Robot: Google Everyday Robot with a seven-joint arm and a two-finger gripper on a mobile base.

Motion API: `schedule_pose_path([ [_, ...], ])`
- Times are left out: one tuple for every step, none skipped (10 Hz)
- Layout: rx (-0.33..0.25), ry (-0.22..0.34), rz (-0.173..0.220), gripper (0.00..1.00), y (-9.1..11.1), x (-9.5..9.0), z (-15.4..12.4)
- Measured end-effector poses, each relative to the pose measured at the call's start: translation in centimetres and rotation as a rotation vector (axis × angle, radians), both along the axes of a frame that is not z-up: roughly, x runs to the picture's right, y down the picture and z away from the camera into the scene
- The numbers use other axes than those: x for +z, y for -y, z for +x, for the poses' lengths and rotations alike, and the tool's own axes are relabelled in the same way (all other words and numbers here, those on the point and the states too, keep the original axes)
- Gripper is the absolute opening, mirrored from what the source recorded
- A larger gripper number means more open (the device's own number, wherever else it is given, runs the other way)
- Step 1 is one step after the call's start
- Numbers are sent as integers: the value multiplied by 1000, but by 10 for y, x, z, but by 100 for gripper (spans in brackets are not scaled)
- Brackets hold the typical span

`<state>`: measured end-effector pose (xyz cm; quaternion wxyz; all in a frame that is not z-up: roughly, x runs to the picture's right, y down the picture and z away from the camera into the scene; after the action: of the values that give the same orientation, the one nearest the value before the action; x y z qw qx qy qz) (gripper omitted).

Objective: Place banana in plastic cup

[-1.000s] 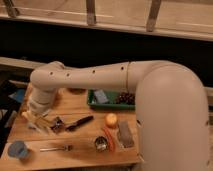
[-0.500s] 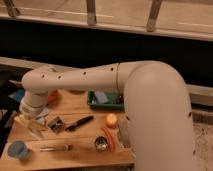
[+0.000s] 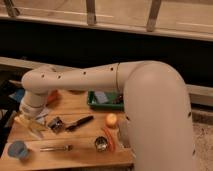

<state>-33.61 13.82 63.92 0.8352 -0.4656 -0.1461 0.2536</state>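
Note:
The pale-yellow banana (image 3: 29, 126) is at the left of the wooden table (image 3: 75, 157), held under my gripper (image 3: 34, 120), which is shut on it. The white arm reaches in from the right, with its wrist over the table's left end. The blue-teal plastic cup (image 3: 19, 149) stands at the front left corner, below and a little left of the banana and apart from it.
A fork (image 3: 56, 148) lies right of the cup. A black-handled tool (image 3: 75, 123), a shiny metal cup (image 3: 101, 144), a round orange fruit (image 3: 111, 120) and a carrot (image 3: 109, 137) lie mid-table. A green tray (image 3: 102, 100) sits at the back.
The gripper has moved left and slightly down with the banana, closer to the plastic cup. The other objects have not moved.

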Motion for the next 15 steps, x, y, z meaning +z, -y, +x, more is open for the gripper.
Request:
schedule_pose_path([
  [-22,-4,13,0,-2,-2,-6],
  [-47,0,18,0,-7,-5,-18],
  [-58,2,20,0,-10,-6,-24],
  [-64,10,21,0,-14,-7,-31],
  [-71,18,17,0,-18,-7,-37],
  [-77,27,13,0,-21,-7,-44],
  [-93,45,8,0,-27,-7,-54],
  [-107,55,4,0,-32,-6,-62],
  [-119,66,-2,0,-37,-7,-69],
  [-139,84,-13,0,-47,-7,-79],
  [-148,94,-22,0,-52,-7,-84],
  [-155,105,-33,0,-59,-8,-89],
  [-153,105,-33,0,-59,-8,-89],
  [-152,104,-33,0,-58,-8,-89],
  [-151,103,-33,0,-58,-7,-88],
])
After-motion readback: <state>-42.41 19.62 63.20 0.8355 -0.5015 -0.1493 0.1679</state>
